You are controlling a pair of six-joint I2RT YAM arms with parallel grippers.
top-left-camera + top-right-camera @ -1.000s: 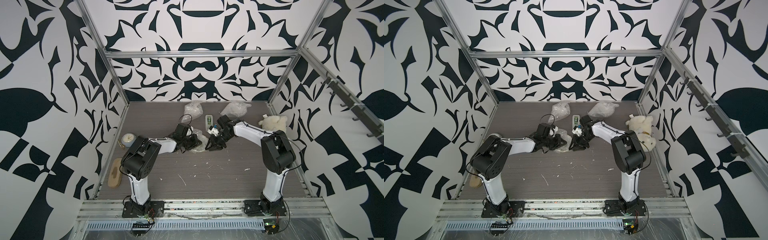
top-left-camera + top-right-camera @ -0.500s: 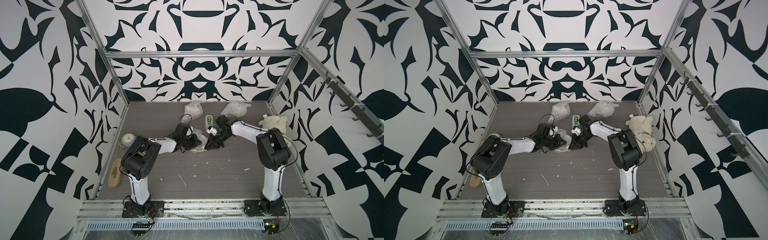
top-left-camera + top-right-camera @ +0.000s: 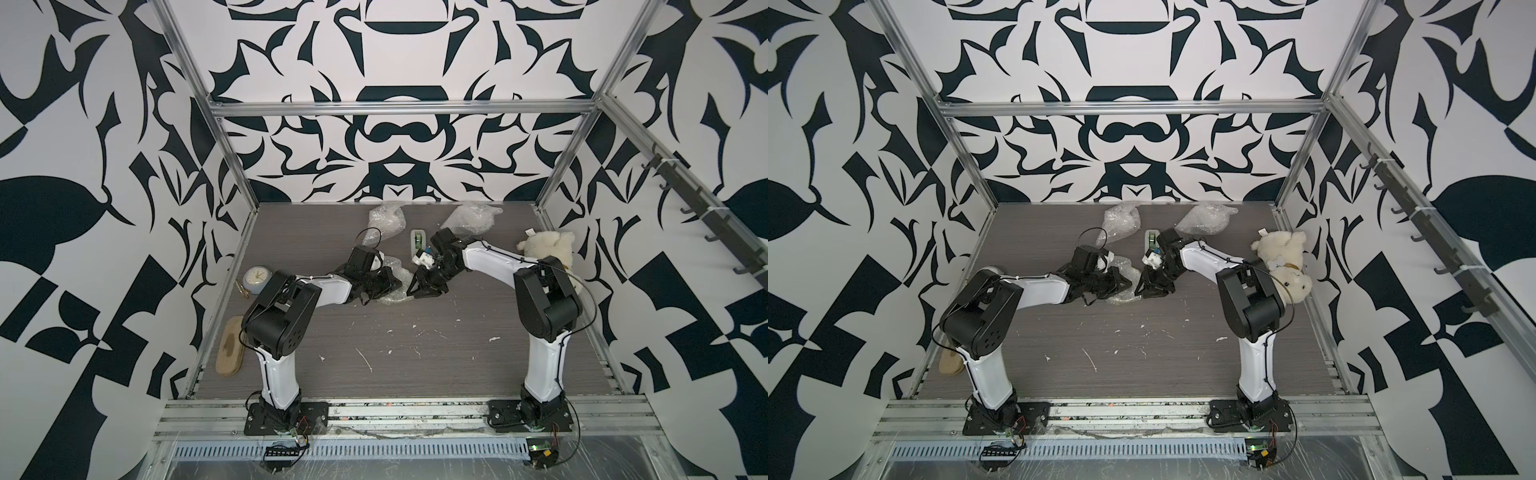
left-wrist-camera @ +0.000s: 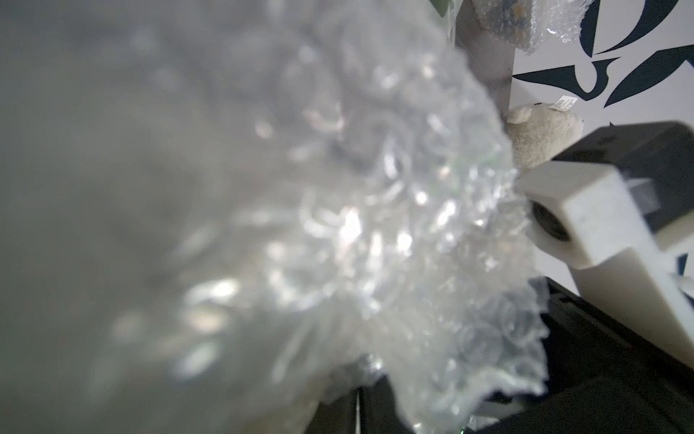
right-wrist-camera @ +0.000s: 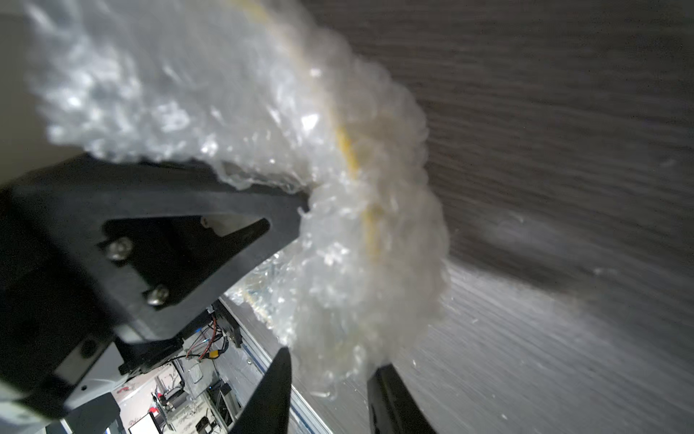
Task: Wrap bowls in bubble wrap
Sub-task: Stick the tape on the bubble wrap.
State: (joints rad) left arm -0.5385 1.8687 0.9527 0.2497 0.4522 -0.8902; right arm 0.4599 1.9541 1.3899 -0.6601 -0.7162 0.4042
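A crumpled bundle of bubble wrap lies mid-table between both grippers. My left gripper is shut on the bubble wrap, which fills the left wrist view. My right gripper is open, with the bundle's loose edge hanging between its fingers. A bowl shows only as a yellow curved line through the wrap. The left gripper's black finger presses into the bundle from the other side.
Two more bubble wrap bundles lie at the back; one shows a blue pattern inside. Between them stands a green-and-white dispenser. A plush bear sits at the right wall. A pale clock and a wooden brush are at the left edge.
The right arm's elbow has swung slightly to the left. Both grippers have stayed at the bundle in the middle of the table.
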